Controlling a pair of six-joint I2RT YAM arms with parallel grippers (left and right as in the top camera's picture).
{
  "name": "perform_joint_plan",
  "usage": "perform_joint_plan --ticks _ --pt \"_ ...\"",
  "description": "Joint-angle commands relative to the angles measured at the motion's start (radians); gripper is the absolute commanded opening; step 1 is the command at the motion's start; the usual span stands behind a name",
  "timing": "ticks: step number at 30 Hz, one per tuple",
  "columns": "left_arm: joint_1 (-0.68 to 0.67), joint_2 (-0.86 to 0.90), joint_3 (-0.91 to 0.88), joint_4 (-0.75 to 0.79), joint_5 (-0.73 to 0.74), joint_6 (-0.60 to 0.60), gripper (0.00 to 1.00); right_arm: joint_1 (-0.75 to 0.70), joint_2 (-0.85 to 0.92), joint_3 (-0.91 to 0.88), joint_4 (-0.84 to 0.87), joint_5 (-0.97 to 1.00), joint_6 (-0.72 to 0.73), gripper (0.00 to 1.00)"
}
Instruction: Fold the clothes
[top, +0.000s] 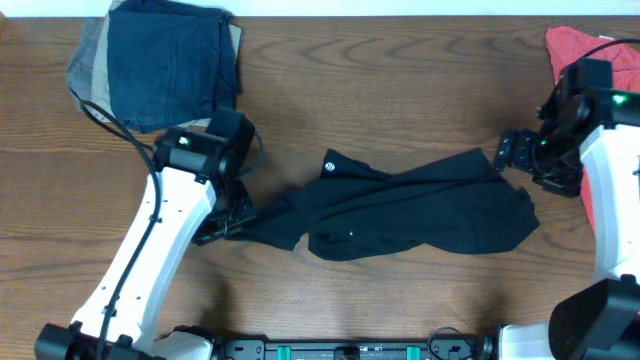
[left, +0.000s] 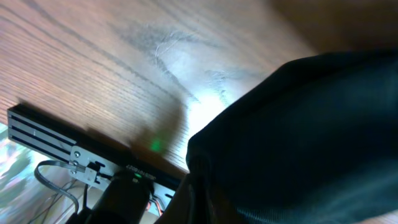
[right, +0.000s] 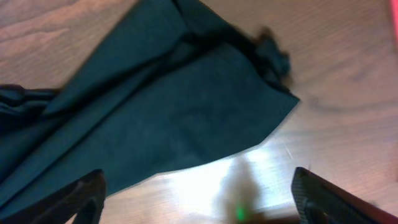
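Observation:
The clothes, a black T-shirt (top: 420, 205) with small white round marks, lie crumpled across the middle of the wooden table. The shirt's left end is drawn into a narrow point that runs into my left gripper (top: 222, 228), which is shut on the fabric. In the left wrist view the black T-shirt (left: 298, 130) fills the right side and hides the jaws. My right gripper (top: 512, 153) hovers just off the shirt's right end, open. In the right wrist view its fingers (right: 87, 198) stand wide apart over bare wood, with the shirt's edge (right: 161, 106) just beyond them.
A stack of folded garments with a dark blue one on top (top: 165, 60) sits at the back left. A red T-shirt (top: 575, 50) lies at the back right behind the right arm. A black rail (top: 350, 350) runs along the table's front edge.

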Motion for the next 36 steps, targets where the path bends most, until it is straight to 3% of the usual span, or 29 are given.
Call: perform_joint_plan --ticks 1,6,11,17,24,25,31,33,35,36 --pt "-0.002 -0.007 -0.082 0.032 -0.008 0.009 0.06 0.025 -0.001 -0.076 0.064 -0.035 -0.017 0.98" --pt "-0.002 -0.007 -0.164 0.085 -0.008 0.002 0.06 0.037 -0.001 -0.184 0.212 -0.022 -0.011 0.99" --pt "-0.002 -0.007 -0.183 0.088 -0.008 0.002 0.06 0.009 0.002 -0.269 0.407 0.154 0.111 0.99" --pt "-0.002 -0.007 -0.184 0.103 -0.008 0.002 0.06 -0.030 0.033 -0.282 0.519 0.058 0.055 0.99" --pt "-0.002 -0.007 -0.184 0.111 -0.007 0.002 0.06 -0.032 0.134 -0.282 0.537 0.001 0.003 0.98" --pt "-0.002 -0.007 -0.184 0.111 -0.007 0.002 0.06 -0.032 0.150 -0.282 0.534 -0.031 -0.010 0.95" --pt "-0.002 -0.007 -0.184 0.111 -0.007 0.002 0.06 -0.031 0.230 -0.282 0.524 -0.151 -0.048 0.52" --pt "-0.002 -0.007 -0.184 0.111 -0.007 0.002 0.06 -0.030 0.234 -0.282 0.517 -0.150 -0.052 0.42" --pt "-0.002 -0.007 -0.184 0.111 -0.007 0.002 0.06 -0.030 0.234 -0.282 0.512 -0.150 -0.061 0.22" --pt "-0.002 -0.007 -0.184 0.111 -0.007 0.002 0.06 -0.030 0.234 -0.282 0.510 -0.149 -0.063 0.06"
